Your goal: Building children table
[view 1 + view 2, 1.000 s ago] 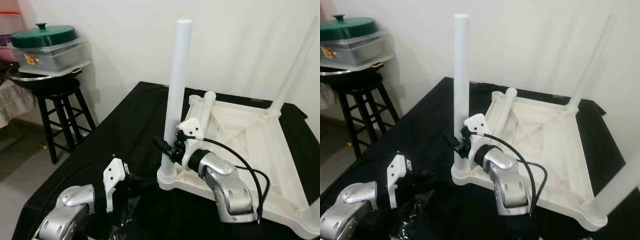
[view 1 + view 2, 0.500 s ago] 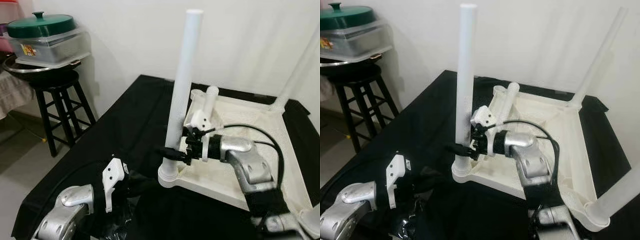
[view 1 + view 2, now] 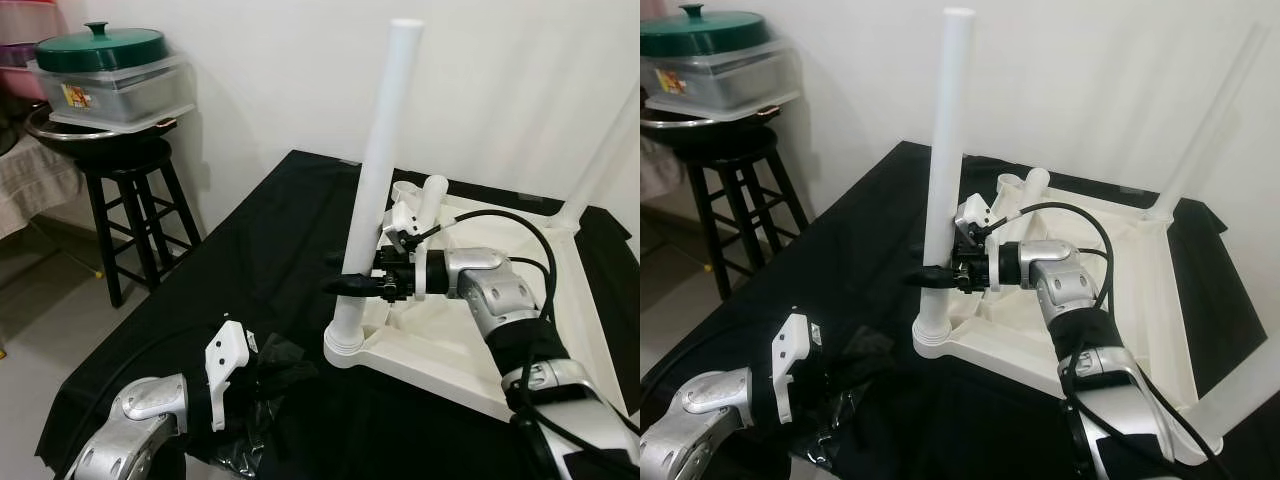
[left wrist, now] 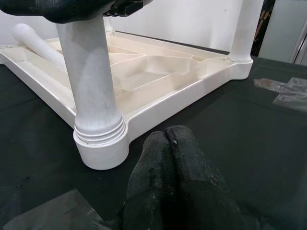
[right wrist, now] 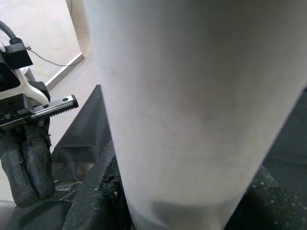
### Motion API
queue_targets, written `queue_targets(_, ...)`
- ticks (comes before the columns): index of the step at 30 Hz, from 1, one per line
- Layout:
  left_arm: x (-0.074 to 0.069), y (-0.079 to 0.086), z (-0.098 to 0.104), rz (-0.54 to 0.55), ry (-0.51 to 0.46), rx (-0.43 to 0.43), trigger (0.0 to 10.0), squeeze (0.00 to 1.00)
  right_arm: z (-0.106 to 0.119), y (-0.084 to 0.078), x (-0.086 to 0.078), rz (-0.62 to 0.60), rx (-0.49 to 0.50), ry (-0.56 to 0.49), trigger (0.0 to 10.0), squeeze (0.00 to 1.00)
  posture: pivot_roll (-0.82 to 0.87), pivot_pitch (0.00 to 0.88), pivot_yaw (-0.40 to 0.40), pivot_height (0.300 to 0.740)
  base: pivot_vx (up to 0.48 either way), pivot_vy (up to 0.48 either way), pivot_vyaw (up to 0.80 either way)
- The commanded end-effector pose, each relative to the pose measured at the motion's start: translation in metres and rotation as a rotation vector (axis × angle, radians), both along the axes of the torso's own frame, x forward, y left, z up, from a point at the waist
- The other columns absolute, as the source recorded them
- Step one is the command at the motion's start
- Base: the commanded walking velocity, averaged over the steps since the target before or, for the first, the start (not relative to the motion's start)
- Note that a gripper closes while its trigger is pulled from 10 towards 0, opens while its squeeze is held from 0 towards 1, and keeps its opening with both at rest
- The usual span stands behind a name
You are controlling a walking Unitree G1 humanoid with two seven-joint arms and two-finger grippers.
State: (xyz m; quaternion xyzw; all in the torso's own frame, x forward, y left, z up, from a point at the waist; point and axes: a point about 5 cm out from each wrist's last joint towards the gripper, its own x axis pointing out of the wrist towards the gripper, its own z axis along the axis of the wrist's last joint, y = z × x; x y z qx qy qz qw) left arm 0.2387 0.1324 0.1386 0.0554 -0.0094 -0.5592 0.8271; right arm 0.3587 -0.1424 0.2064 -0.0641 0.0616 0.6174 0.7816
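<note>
- Clamping the near upright white leg (image 3: 378,170) low on its shaft, just above the threaded collar: right gripper (image 3: 352,284), fingers closed around the tube, arm reaching across from the right over the tabletop.
- Standing vertical in the near-left corner socket of the upside-down white tabletop (image 3: 520,345), which lies on the black cloth (image 3: 250,260).
- Lying loose inside the tabletop's ribbed underside near the far-left corner: a fourth white leg (image 3: 430,200), just behind the right wrist.
- Rising from the far-right corner: another fitted leg (image 3: 600,150), upright; a further one (image 3: 1250,385) at the near-right corner, cut by the frame edge.
- Held above the cloth in front of the near-left corner, well apart from the leg: left gripper (image 4: 170,163), black fingers pressed together on nothing, crumpled black plastic (image 3: 270,375) beside it.
- Showing close in the right wrist view: pale leg shaft against the black pads (image 5: 108,187), with the left gripper above the cloth beyond.
- Standing off to the left beside the wall: black stool (image 3: 135,215) carrying a metal pan, a clear container and a green lid (image 3: 100,48).
</note>
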Motion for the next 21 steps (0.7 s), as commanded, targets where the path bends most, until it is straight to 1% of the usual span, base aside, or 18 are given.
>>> queue_targets(1, -0.002, 0.000, 0.000, -0.004, 0.009, -0.004, 10.0, 0.00, -0.004, -0.008, 0.000, -0.037, -0.004, -0.021, 0.0, 0.00, -0.03, 0.024, -0.089, 0.740, 0.000, 0.000, 0.00)
queue_targets(3, -0.002, 0.000, 0.000, -0.004, 0.010, -0.006, 10.0, 0.00, -0.006, -0.009, -0.001, -0.068, -0.013, -0.036, 0.0, 0.00, -0.04, 0.027, -0.085, 0.740, 0.000, 0.000, 0.00)
queue_targets(4, -0.002, 0.000, 0.000, -0.005, 0.010, -0.007, 10.0, 0.00, -0.007, -0.010, -0.002, -0.107, -0.017, -0.051, 0.0, 0.00, -0.04, 0.028, -0.085, 0.740, 0.000, 0.000, 0.00)
queue_targets(5, -0.002, 0.000, 0.000, -0.005, 0.010, -0.007, 10.0, 0.00, -0.007, -0.010, -0.002, -0.107, -0.017, -0.051, 0.0, 0.00, -0.04, 0.028, -0.085, 0.740, 0.000, 0.000, 0.00)
queue_targets(6, -0.002, 0.000, 0.000, -0.004, 0.011, -0.008, 10.0, 0.00, -0.009, -0.011, -0.002, -0.146, -0.019, -0.064, 0.0, 0.00, -0.04, 0.027, -0.086, 0.740, 0.000, 0.000, 0.00)
queue_targets(7, -0.001, 0.001, 0.000, -0.004, 0.011, -0.008, 10.0, 0.00, -0.012, -0.011, -0.003, -0.257, -0.045, -0.094, 0.0, 0.00, -0.04, 0.030, -0.089, 0.740, 0.000, 0.000, 0.00)
queue_targets(8, -0.001, 0.001, 0.000, -0.004, 0.011, -0.008, 10.0, 0.00, -0.012, -0.011, -0.003, -0.257, -0.045, -0.094, 0.0, 0.00, -0.04, 0.030, -0.089, 0.740, 0.000, 0.000, 0.00)
queue_targets(9, -0.002, 0.002, 0.000, -0.001, 0.011, -0.009, 10.0, 0.00, -0.018, -0.004, -0.003, -0.455, -0.024, -0.091, 0.0, 0.00, -0.06, 0.033, -0.094, 0.740, 0.000, 0.000, 0.00)
queue_targets(10, -0.002, 0.003, 0.000, 0.001, 0.012, -0.010, 10.0, 0.00, -0.021, -0.002, -0.005, -0.601, -0.011, -0.082, 0.0, 0.00, -0.06, 0.034, -0.089, 0.740, 0.000, 0.000, 0.00)
queue_targets(11, -0.002, 0.003, 0.000, 0.001, 0.012, -0.010, 10.0, 0.00, -0.021, -0.002, -0.005, -0.601, -0.011, -0.082, 0.0, 0.00, -0.06, 0.034, -0.089, 0.740, 0.000, 0.000, 0.00)
queue_targets(12, -0.001, 0.005, 0.001, 0.002, 0.011, -0.010, 10.0, 0.00, -0.028, 0.005, -0.011, -0.903, 0.043, -0.074, 0.0, 0.00, -0.07, 0.043, -0.067, 0.740, 0.000, 0.000, 0.00)
queue_targets(13, -0.001, 0.005, 0.001, 0.002, 0.011, -0.010, 10.0, 0.00, -0.028, 0.005, -0.011, -0.903, 0.043, -0.074, 0.0, 0.00, -0.07, 0.043, -0.067, 0.740, 0.000, 0.000, 0.00)
queue_targets(14, 0.000, 0.005, 0.001, 0.000, 0.015, -0.012, 10.0, 0.00, -0.047, 0.025, -0.034, -0.963, 0.040, -0.001, 0.0, 0.00, -0.07, 0.052, -0.046, 0.740, 0.000, 0.000, 0.00)
queue_targets(15, 0.001, 0.006, 0.000, -0.006, 0.018, -0.004, 10.0, 0.00, -0.053, 0.035, -0.047, -0.974, 0.025, 0.005, 0.0, 0.00, -0.09, 0.012, -0.031, 0.740, 0.000, 0.000, 0.00)
queue_targets(16, 0.002, 0.006, 0.000, -0.009, 0.022, -0.001, 10.0, 0.00, -0.056, 0.038, -0.053, -0.973, 0.009, 0.013, 0.0, 0.00, -0.09, 0.012, -0.028, 0.740, 0.000, 0.000, 0.00)
queue_targets(18, 0.002, 0.006, 0.000, -0.009, 0.022, -0.001, 10.0, 0.00, -0.056, 0.038, -0.053, -0.973, 0.009, 0.013, 0.0, 0.00, -0.09, 0.012, -0.028, 0.740, 0.000, 0.000, 0.00)
queue_targets(19, 0.003, 0.005, -0.002, -0.010, 0.025, 0.000, 10.0, 0.00, -0.058, 0.039, -0.054, -0.940, -0.012, 0.011, 0.0, 0.00, -0.09, 0.010, -0.034, 0.740, 0.000, 0.000, 0.00)
queue_targets(21, 0.004, 0.005, -0.002, -0.012, 0.027, 0.001, 10.0, 0.00, -0.060, 0.036, -0.052, -0.940, -0.028, 0.003, 0.0, 0.00, -0.09, 0.005, -0.049, 0.740, 0.000, 0.000, 0.00)
